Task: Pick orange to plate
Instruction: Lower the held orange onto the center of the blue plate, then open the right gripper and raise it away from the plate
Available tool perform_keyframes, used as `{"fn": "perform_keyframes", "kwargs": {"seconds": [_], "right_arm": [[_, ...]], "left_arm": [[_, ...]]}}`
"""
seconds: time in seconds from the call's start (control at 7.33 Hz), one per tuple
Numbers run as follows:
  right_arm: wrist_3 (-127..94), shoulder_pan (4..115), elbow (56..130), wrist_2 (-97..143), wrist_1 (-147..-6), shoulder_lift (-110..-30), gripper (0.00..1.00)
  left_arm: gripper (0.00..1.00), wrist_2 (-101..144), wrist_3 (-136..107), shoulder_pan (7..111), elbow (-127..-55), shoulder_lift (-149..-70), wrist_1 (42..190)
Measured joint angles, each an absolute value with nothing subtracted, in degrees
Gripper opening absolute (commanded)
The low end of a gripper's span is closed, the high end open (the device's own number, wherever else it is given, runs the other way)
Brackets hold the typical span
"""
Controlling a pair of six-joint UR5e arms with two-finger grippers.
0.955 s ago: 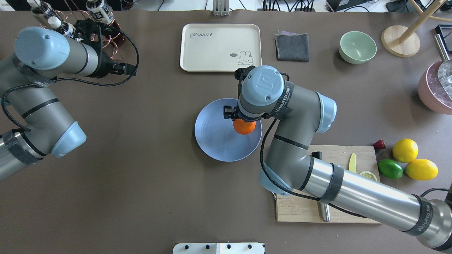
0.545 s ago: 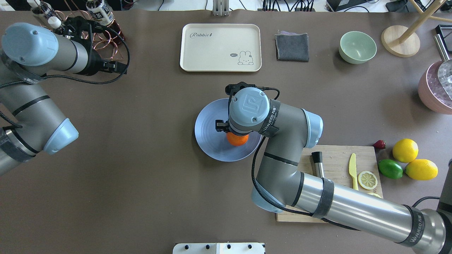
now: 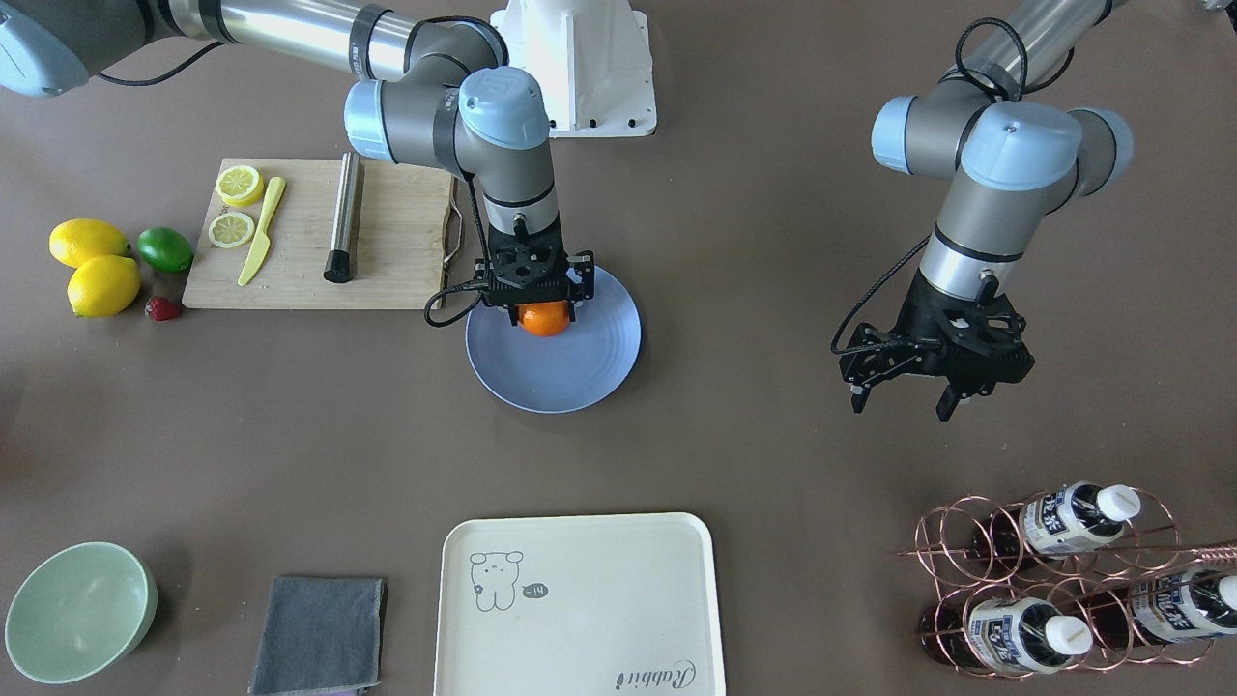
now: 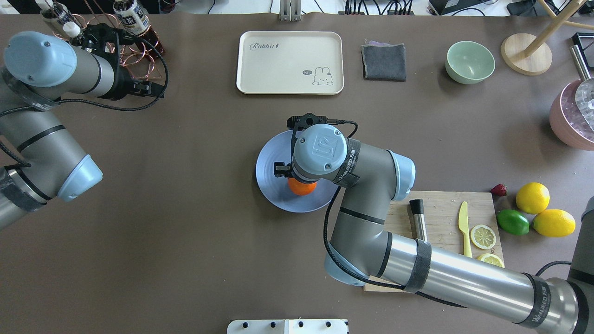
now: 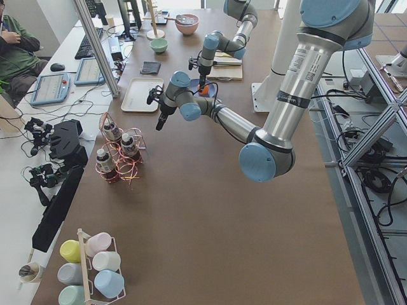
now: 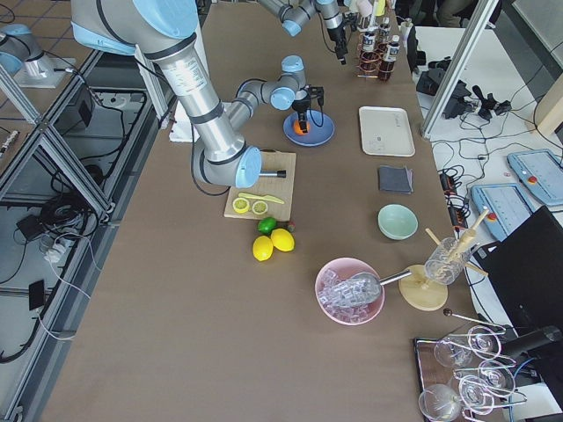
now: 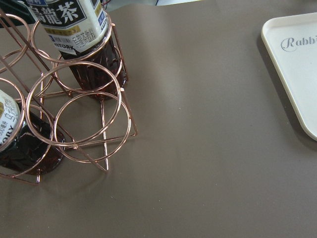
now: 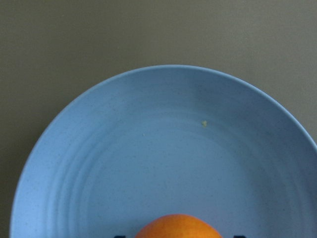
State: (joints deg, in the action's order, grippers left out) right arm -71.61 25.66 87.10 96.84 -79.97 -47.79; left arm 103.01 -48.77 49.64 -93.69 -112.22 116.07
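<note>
"Rabbit" on cream tray (image 4: 278,69); "烏龍茶" on bottle (image 7: 67,22); "WANEED" on arm strap (image 4: 539,297).

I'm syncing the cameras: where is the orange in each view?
Front-facing: orange left of centre, over the plate's upper part.
Overhead: centre, over the plate's lower part.
Exterior left: upper middle, far.
Exterior right: upper middle.
Left wrist: not in it.
Right wrist: bottom edge.
Shared landmark: the blue plate.

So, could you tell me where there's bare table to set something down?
Bare tabletop lies between the round periwinkle-blue plate and the open left gripper, and between that plate and the cream rectangular tray. Crowded: the wooden cutting board and the yellow lemons beside it.
</note>
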Motion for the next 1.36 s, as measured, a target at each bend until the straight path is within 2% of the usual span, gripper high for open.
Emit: {"fn": "perform_keyframes", "kwargs": {"seconds": [0.68,0.82,0.95,1.09,1.36], "right_arm": [[-71.5,26.8,85.4,96.7,-80.0,-46.5,0.0],[-71.4,26.9,84.5,96.6,-79.9,-45.9,0.04],[-71.4,26.9,83.9,96.4,-79.8,-45.5,0.95],[-71.4,26.9,83.4,96.0,-79.7,-45.2,1.0],[-72.1,27.2,83.0,95.5,-79.7,-44.6,1.0]], "left_arm": [[0.98,103.0,-48.8,49.7,-93.7,-112.2,116.2],[0.98,103.0,-48.8,49.6,-93.8,-112.2,116.2],[0.98,103.0,-48.8,49.6,-93.8,-112.2,116.2],[0.98,103.1,-48.8,49.6,-93.8,-112.2,116.2],[0.98,103.1,-48.8,49.7,-93.8,-112.3,116.2]]}}
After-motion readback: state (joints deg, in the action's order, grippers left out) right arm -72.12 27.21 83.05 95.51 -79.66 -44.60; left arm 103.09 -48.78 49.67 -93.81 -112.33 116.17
